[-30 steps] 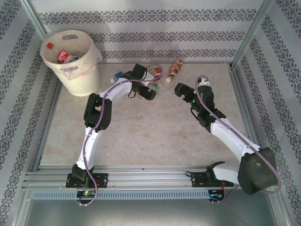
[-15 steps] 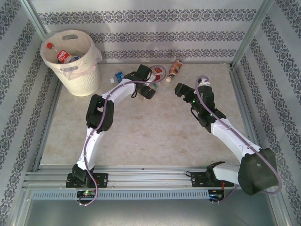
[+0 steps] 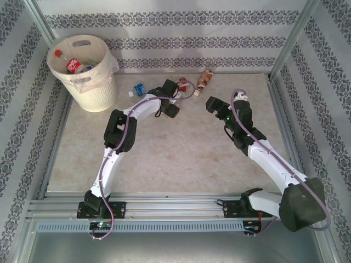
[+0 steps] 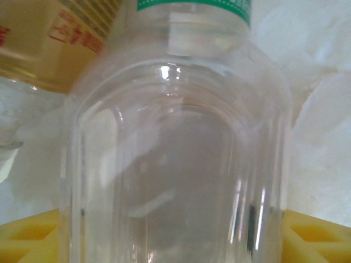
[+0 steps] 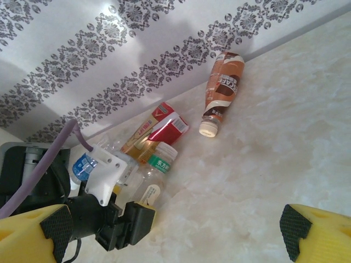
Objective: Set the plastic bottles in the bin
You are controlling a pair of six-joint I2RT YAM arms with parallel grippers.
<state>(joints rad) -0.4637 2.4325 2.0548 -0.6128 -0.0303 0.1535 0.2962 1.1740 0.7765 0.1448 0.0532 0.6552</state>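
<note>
A clear plastic bottle [image 4: 175, 153] with a green neck band lies on the table among several plastic bottles by the back wall. My left gripper [image 4: 175, 241] is closing on its body, a yellow finger [image 4: 27, 235] on each side. In the right wrist view the same clear bottle [image 5: 156, 170] sits in the left gripper [image 5: 131, 219]. Beside it lie a red-and-yellow labelled bottle [image 5: 156, 131], a blue-labelled one [image 5: 82, 167] and a brown one [image 5: 222, 90]. My right gripper [image 5: 176, 227] hangs open and holds nothing. The cream bin [image 3: 96, 93] stands at the back left with bottles [image 3: 74, 67] inside.
The patterned back wall [image 3: 164, 60] runs just behind the bottles. The metal frame post [image 3: 288, 44] rises at the back right. The right gripper [image 3: 211, 104] hovers right of the left gripper [image 3: 176, 93], with bare marble table [image 3: 175, 153] in front of both.
The left arm has reached a little lower into the bottle cluster and its jaws have narrowed onto the clear bottle. The right arm has barely shifted.
</note>
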